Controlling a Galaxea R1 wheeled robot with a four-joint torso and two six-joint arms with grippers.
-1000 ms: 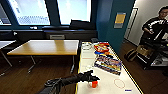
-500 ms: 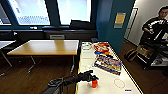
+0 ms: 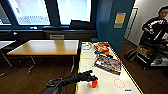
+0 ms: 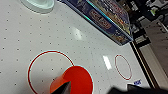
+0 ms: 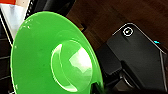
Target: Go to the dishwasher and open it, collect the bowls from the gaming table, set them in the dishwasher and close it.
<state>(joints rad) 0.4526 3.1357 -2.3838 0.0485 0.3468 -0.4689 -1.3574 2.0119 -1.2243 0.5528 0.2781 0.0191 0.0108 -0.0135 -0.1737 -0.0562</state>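
On the white gaming table [image 3: 107, 82], an orange bowl [image 3: 94, 83] is at the left gripper's open fingers; the right gripper's state cannot be told beside a green bowl [image 5: 53, 56].

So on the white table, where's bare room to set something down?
Bare top lies around the red ring on the near right, between the board game box and the table's near end. The far end is crowded with colourful packets. The left gripper with an orange object takes the near left.

Wooden table [image 3: 47, 47], board-game box [image 3: 108, 64]
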